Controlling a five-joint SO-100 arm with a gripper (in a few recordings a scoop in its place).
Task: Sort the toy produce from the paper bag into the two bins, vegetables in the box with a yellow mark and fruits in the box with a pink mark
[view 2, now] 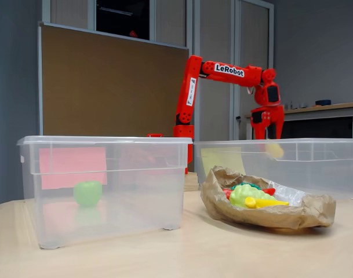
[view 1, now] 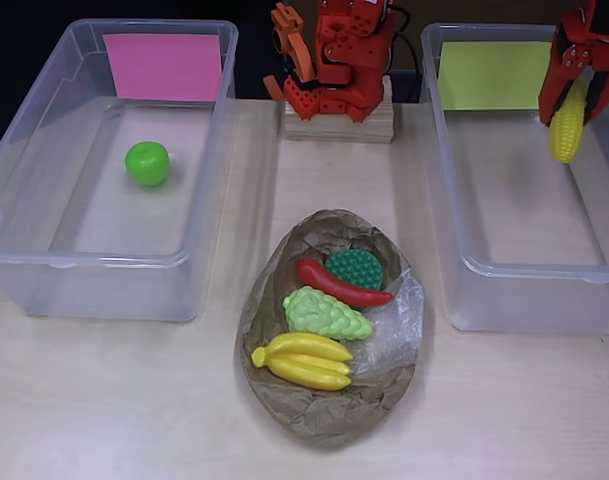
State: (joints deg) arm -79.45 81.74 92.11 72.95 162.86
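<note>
My red gripper (view 1: 569, 100) is letting go of a yellow corn cob (view 1: 567, 125) above the far right corner of the clear bin (view 1: 529, 268) with the yellow mark (view 1: 494, 75). In the fixed view the gripper (view 2: 268, 130) hangs over that bin's rim and the corn (view 2: 274, 150) shows blurred through the wall. The crumpled paper bag (view 1: 329, 410) lies open in the middle, holding a red chili (view 1: 339, 283), a dark green round piece (view 1: 356, 267), light green grapes (view 1: 327, 312) and yellow bananas (view 1: 304, 360). A green apple (view 1: 147, 163) sits in the bin (view 1: 104, 265) with the pink mark (view 1: 164, 66).
The arm's base (view 1: 339, 60) stands on a wooden block between the two bins at the back. Clear plastic wrap (view 1: 394, 325) lies in the bag's right side. Bare tabletop runs along the front edge.
</note>
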